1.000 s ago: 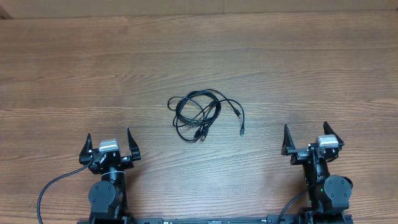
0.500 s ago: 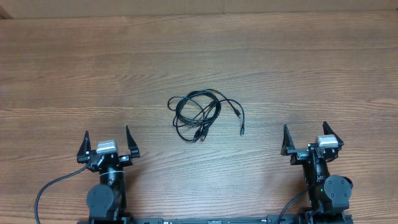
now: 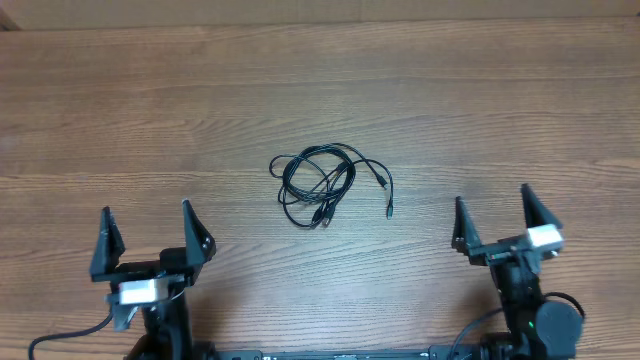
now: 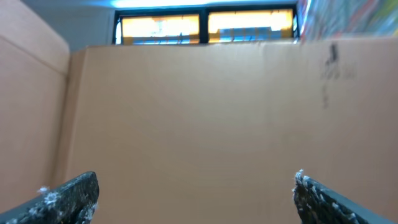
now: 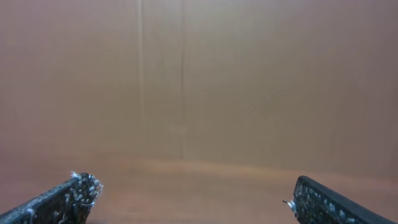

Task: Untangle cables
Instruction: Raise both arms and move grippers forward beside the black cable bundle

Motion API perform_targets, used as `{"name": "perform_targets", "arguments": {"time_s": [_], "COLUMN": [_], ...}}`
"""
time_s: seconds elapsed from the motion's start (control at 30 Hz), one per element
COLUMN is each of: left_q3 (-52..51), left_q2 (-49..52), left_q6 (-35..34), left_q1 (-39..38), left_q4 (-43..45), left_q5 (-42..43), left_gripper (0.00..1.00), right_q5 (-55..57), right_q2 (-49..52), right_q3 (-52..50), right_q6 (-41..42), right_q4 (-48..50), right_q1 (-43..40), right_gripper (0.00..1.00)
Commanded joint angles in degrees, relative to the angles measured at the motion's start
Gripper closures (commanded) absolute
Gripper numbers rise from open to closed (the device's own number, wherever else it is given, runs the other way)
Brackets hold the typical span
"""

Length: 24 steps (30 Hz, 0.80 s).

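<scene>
The cables (image 3: 322, 184) lie as a small tangle of thin black loops in the middle of the wooden table, with one plug end (image 3: 389, 210) trailing to the right. My left gripper (image 3: 146, 230) is open and empty near the front left edge, well short of the tangle. My right gripper (image 3: 492, 208) is open and empty near the front right. In the left wrist view the open fingers (image 4: 196, 190) face a cardboard wall. In the right wrist view the open fingers (image 5: 193, 193) face the far table and wall. The cables show in neither wrist view.
A brown cardboard wall (image 4: 205, 118) stands behind the table's far edge, with lit windows (image 4: 205, 25) above it. Bare wood-grain table (image 3: 500, 110) surrounds the tangle on all sides.
Both grippers have risen and tilted up from their rest pose. The left one shifted left. The cables have not moved.
</scene>
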Motion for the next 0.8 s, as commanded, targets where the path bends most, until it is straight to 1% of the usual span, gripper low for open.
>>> {"name": "perform_targets", "arguments": {"time_s": [0.0,0.1,0.2,0.4,0.6,0.77], "left_q3": [7.3,13.0,19.5,31.5,41.6,53.4], "left_q2": [-0.4,-0.4,-0.4,0.1,6.7,17.4], "left_q6": [-3.6,-3.6,-4.0,-4.7,-4.7,-4.6], "left_q1": [0.6,0.6,0.6,0.6,0.6,0.6], "left_q4": [-0.7,-2.7,-7.5,-23.3,-33.0,-44.5], "left_q5": [4.3,7.2,9.3,9.2,9.6,14.1], "left_gripper": [0.00,0.00,0.00,0.01,0.00,0.00], "right_q5": [-1.0,-1.0,-1.0,0.4,2.6,2.3], "right_q2": [-0.4,-0.4,-0.3,3.0,14.8,28.5], "right_q3": [9.0,16.3,23.2,35.5,48.3,62.2], "right_q6": [1.9,1.9,1.9,1.0,1.0,1.1], "right_q4": [0.7,-1.2,-4.7,-15.9,-29.3,-43.3], "right_q1": [-0.3,-0.3,-0.3,-0.3,-0.3,-0.3], "right_gripper": [0.00,0.00,0.00,0.00,0.00,0.00]}}
